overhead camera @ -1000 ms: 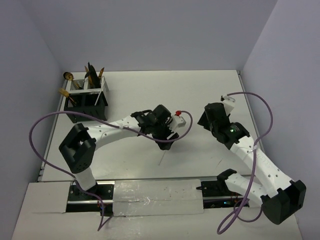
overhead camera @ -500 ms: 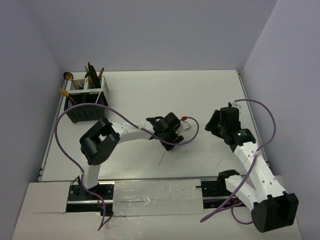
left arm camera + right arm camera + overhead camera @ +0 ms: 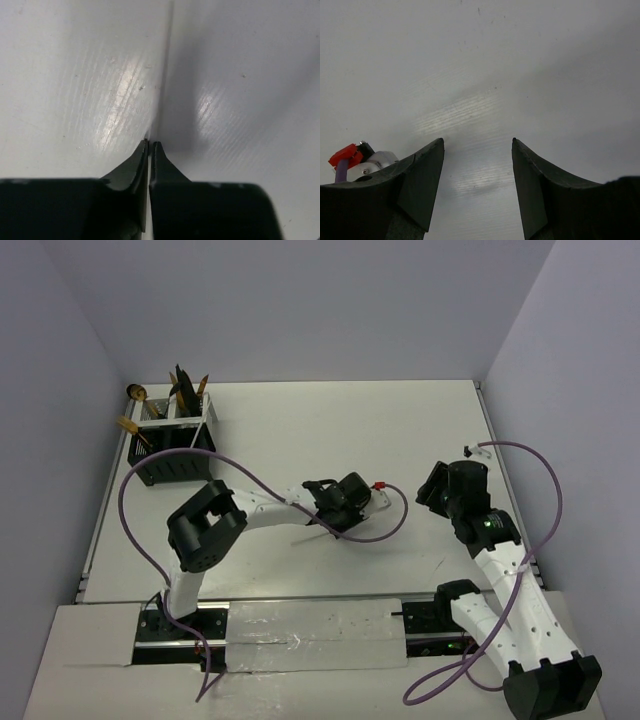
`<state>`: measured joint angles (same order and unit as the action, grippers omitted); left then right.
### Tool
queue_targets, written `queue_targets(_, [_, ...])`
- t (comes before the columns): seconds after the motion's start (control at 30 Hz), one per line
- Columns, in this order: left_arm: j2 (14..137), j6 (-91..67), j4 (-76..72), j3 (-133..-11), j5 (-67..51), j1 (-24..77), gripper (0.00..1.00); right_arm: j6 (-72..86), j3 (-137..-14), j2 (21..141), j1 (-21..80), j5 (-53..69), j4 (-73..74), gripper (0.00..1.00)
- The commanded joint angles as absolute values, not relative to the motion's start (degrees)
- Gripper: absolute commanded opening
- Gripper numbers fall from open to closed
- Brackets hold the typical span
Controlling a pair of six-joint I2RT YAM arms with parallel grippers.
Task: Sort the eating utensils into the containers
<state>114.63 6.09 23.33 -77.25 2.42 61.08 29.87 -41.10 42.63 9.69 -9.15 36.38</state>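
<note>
Top external, step: every one of the eating utensils (image 3: 185, 388) that shows stands in the cutlery caddy (image 3: 175, 465) at the desk's (image 3: 330, 430) far-left corner. None lies loose, so sorting looks all but done.
Top external, next move: probably only the stick is left to deal with. It is no utensil, so it should stay out of the caddy's compartments.
Top external, arms: the left arm reaches low to mid-desk, with the left tool (image 3: 335, 515) near the surface. The right tool (image 3: 437, 485) hangs well apart to its right.
Left wrist, tool: the left tool (image 3: 150, 144) is narrowed to a sliver, apparently pinching the near end of the thin white stick (image 3: 165, 75).
Right wrist, tool: the right tool (image 3: 477, 142) is spread wide and empty over bare desk.
</note>
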Motion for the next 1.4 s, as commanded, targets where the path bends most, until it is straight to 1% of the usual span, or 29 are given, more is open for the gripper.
queue_targets(0.0, [117.25, 7.91, 30.67, -74.09, 1.93, 61.44, 0.0, 28.48, -42.36, 42.98, 9.32, -10.37, 35.95, 0.64])
queue_targets(0.07, [116.9, 7.91, 30.06, -74.44, 3.33, 61.09, 0.0, 28.39, -42.71, 43.07, 9.4, -10.37, 35.95, 0.64])
queue_targets(0.17, [115.14, 5.81, 29.53, -76.63, 3.17, 57.59, 0.0, 28.39, -43.15, 42.8, 9.4, -10.46, 35.95, 0.64])
queue_targets(0.27, [109.62, 2.73, 28.31, -79.27, -1.65, 53.54, 0.0, 28.48, -43.24, 42.19, 9.4, -10.9, 36.12, 0.64])
queue_targets(0.4, [98.63, 0.53, 22.69, -80.94, -7.11, 44.66, 0.0, 28.83, -43.5, 42.19, 9.4, -10.9, 35.42, 0.64])
queue_targets(0.5, [95.45, -3.06, 28.45, -88.93, -10.62, 37.46, 0.0, 29.53, -43.77, 42.8, 9.4, -10.28, 34.02, 0.64])
queue_targets(0.53, [94.23, -3.6, 29.17, -90.42, -13.42, 35.27, 0.0, 29.71, -43.77, 43.24, 9.4, -10.11, 33.67, 0.63])
queue_targets(0.57, [93.26, -3.69, 29.53, -92.44, -14.4, 31.15, 0.0, 29.88, -43.86, 43.59, 9.32, -9.76, 33.23, 0.63])
queue_targets(0.63, [89.67, -1.86, 28.31, -93.25, -14.85, 27.7, 0.0, 30.14, -44.12, 44.38, 9.4, -9.41, 32.08, 0.63])
queue_targets(0.7, [86.41, 0.34, 25.42, -91.42, -18.45, 22.6, 0.0, 30.5, -44.47, 44.91, 9.4, -8.97, 31.47, 0.63])
queue_targets(0.73, [82.39, 1.57, 20.27, -89.75, -18.63, 21.2, 0.0, 30.67, -44.56, 45.43, 9.4, -8.88, 31.38, 0.63])
queue_targets(0.8, [76.59, 2.1, 14.01, -83.17, -17.67, 16.8, 0.0, 31.02, -44.74, 45.96, 9.4, -8.53, 30.76, 0.63])
queue_targets(0.83, [74.99, 2.54, 7.1, -77.84, -17.06, 15.57, 0.0, 31.2, -44.82, 46.14, 9.4, -8.53, 30.59, 0.63])
queue_targets(0.93, [71.63, 3.51, -4.26, -70.25, -15.21, 9.59, 0.0, 31.2, -45.35, 46.93, 9.4, -8.18, 29.97, 0.63])
queue_targets(0.97, [71.72, 3.78, -10.31, -67.09, -15.38, 6.53, 0.0, 31.11, -46.05, 47.28, 9.4, -8.09, 29.97, 0.63])
queue_targets(1.03, [73.29, 2.64, -15.79, -64.96, -16.26, 3.79, 0.0, 30.68, -46.93, 48.42, 9.4, -7.74, 30.23, 0.63])
queue_targets(1.07, [74.26, 1.77, -19.74, -64.95, -17.04, 1.43, 0.0, 30.5, -48.06, 48.78, 9.32, -7.73, 30.76, 0.62])
queue_targets(1.17, [79.43, 0.53, -25.46, -66.27, -19.77, -2.0, 0.0, 30.06, -49.74, 49.48, 9.4, -8.35, 31.9, 0.62])
queue_targets(1.3, [82.96, 1.75, -31.01, -66.01, -22.32, -3.16, 0.0, 29.97, -50.45, 48.35, 9.32, -9.58, 33.04, 0.62])
queue_targets(1.37, [83.58, 2.8, -32.78, -63.29, -22.93, -3.51, 0.0, 29.79, -50.54, 47.73, 9.4, -10.54, 34.01, 0.62])
